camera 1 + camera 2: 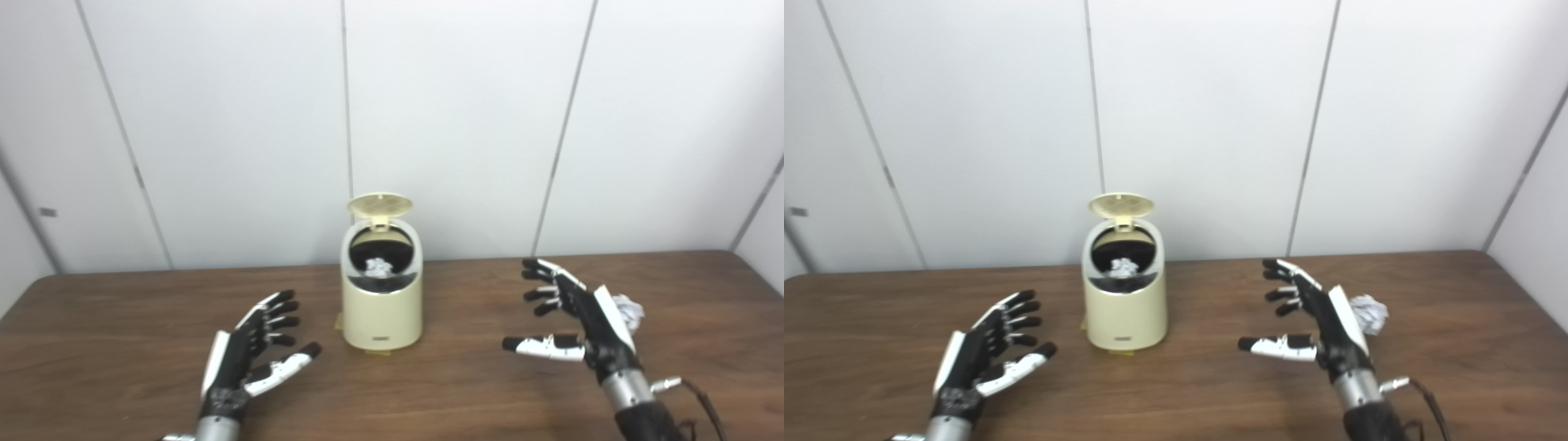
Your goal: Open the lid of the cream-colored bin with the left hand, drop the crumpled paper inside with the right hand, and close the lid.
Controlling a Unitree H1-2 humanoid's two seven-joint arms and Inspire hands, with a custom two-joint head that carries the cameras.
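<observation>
Left eye view: cream bin [381, 306] mid-table, lid [380, 204] up, paper wad inside [378, 267]. Left hand [254, 349] spread, empty, near-left of bin.

Right eye view: right hand [1323, 327] spread, empty; crumpled paper [1369, 313] just right of it. Judgement: grasp paper next, lift over opening.

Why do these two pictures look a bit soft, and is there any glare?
Left eye view: evenly lit, slightly soft, faint sheen on the table; the bin interior reads dark. Right eye view: same softness, no harsh glare, pale shadows under the left hand and right hand.
</observation>
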